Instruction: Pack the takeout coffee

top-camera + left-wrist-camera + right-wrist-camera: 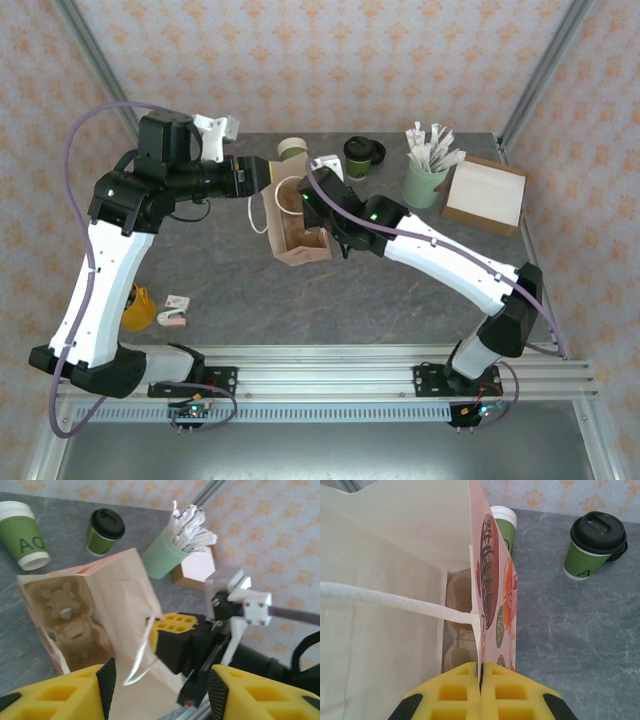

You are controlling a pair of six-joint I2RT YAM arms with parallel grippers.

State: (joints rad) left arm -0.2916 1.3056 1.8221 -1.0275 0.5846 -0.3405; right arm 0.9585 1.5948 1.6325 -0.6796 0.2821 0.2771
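A dark green cup with a black lid [362, 155] [105, 530] [594, 545] stands at the back of the table. A second green cup with a white top [291, 150] [22, 537] [504, 525] stands left of it, behind the paper bag [300, 235] [120, 605] [385, 580]. The bag stands open, with a pulp cup carrier [70, 622] [459, 630] inside whose holes look empty. My right gripper [316, 212] [175, 630] [480, 680] is shut on the bag's printed side wall. My left gripper [266, 179] [162, 690] hangs open at the bag's left side, holding nothing.
A mint-green cup of white-wrapped sticks [425, 178] [167, 555] stands at the back right beside a brown box [485, 193] [195, 570]. A yellow object [138, 308] and a small white item [175, 312] lie at the front left. The bag's white handle [395, 602] [137, 660] hangs loose.
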